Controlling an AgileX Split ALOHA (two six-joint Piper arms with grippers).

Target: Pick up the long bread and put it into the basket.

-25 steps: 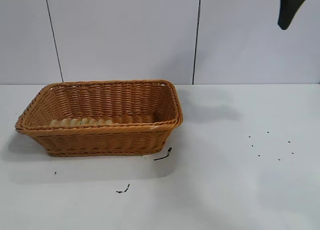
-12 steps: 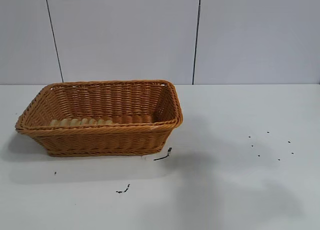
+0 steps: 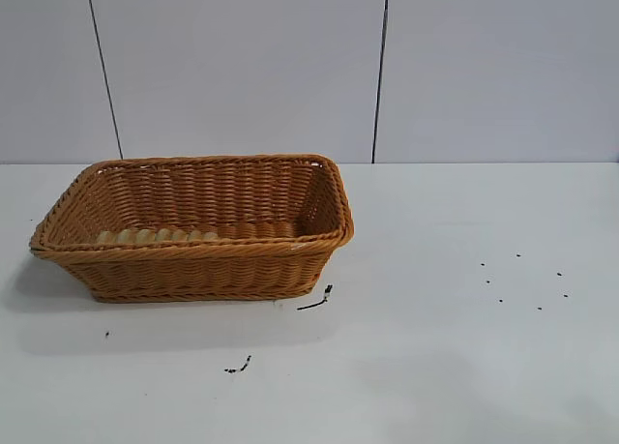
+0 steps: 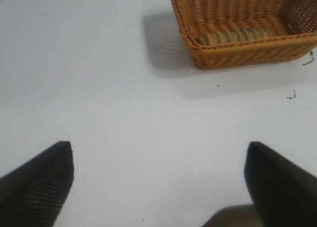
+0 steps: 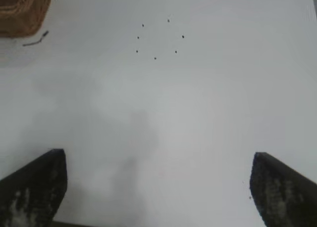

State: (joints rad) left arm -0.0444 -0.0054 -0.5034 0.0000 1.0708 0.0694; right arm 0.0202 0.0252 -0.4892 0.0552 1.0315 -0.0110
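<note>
The orange-brown wicker basket (image 3: 193,226) stands on the white table at the left. The long bread (image 3: 155,237) lies inside it along the near wall, its ridged top showing over the rim. Both also show in the left wrist view: the basket (image 4: 247,44) and the bread (image 4: 233,36) inside it. A corner of the basket shows in the right wrist view (image 5: 22,12). My left gripper (image 4: 158,160) is open and empty above bare table, well away from the basket. My right gripper (image 5: 158,170) is open and empty above bare table. Neither arm shows in the exterior view.
Small dark marks lie on the table: a ring of dots (image 3: 522,280) at the right, a dark scrap (image 3: 317,299) by the basket's near right corner, and another scrap (image 3: 239,366) nearer the front.
The right arm's dark tip, at the exterior view's upper right one second ago, has left the view. Its shadow on the table has faded. Basket and bread have not moved.
</note>
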